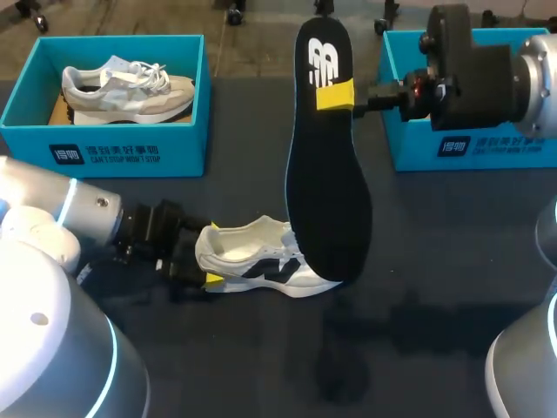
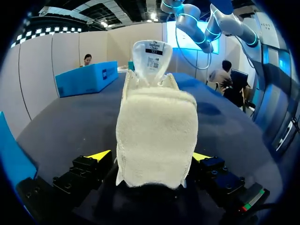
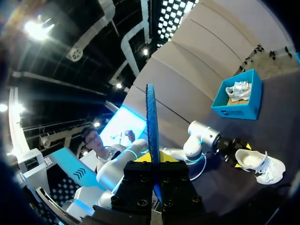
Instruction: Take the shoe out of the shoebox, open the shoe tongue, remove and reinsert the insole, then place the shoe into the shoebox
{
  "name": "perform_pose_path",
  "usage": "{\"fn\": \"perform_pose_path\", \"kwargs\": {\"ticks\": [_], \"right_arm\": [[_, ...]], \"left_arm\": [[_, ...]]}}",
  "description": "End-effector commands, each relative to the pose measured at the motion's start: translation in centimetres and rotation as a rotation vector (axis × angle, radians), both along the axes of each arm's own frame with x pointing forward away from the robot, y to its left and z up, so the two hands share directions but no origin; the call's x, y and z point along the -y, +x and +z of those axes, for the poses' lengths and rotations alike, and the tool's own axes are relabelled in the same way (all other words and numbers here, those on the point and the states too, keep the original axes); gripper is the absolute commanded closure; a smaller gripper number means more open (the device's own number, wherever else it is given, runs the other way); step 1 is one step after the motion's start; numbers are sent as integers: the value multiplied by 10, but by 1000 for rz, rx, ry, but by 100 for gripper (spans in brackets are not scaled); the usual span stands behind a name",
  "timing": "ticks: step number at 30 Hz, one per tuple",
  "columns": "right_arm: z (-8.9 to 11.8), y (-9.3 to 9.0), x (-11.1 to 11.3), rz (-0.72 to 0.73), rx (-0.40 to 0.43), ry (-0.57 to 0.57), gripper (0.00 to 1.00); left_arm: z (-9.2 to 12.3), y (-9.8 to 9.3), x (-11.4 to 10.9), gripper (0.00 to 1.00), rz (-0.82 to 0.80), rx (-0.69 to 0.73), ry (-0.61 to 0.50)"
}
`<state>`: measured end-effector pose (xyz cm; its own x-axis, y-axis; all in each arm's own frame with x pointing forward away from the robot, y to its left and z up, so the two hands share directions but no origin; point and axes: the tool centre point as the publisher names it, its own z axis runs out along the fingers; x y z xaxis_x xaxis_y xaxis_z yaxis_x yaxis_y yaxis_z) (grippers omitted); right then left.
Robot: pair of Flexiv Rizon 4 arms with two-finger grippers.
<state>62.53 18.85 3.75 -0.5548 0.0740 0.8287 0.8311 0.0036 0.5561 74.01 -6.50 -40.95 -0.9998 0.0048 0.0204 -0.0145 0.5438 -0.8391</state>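
While the left gripper is clamping the shoe at its heel, the right gripper is pinching the insole. Insole is hanging upright by the heel.

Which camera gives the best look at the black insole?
Head view: the insole shows nearly its whole flat face, held up by the right gripper. The right wrist view shows it only edge-on between its fingers; the left wrist view misses it.

Our table is dark. At its far edge we have two blue boxes, well apart: the left box and the right box. Nearer us, around the middle, a white shoe stands on its sole, toe toward the right.
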Motion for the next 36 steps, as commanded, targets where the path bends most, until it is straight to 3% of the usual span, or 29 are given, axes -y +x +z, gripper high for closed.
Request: {"fn": "perform_pose_path", "kwargs": {"ticks": [1,16,36], "right_arm": [[-1,1,-3,0,-1,0,100],[-1,1,-3,0,-1,0,100],[-1,1,-3,0,-1,0,100]], "left_arm": [[13,-2,-4,0,8,0,68],[37,3,-12,0,-7,3,311],[68,1,-12,0,-166,-40,688]]}}
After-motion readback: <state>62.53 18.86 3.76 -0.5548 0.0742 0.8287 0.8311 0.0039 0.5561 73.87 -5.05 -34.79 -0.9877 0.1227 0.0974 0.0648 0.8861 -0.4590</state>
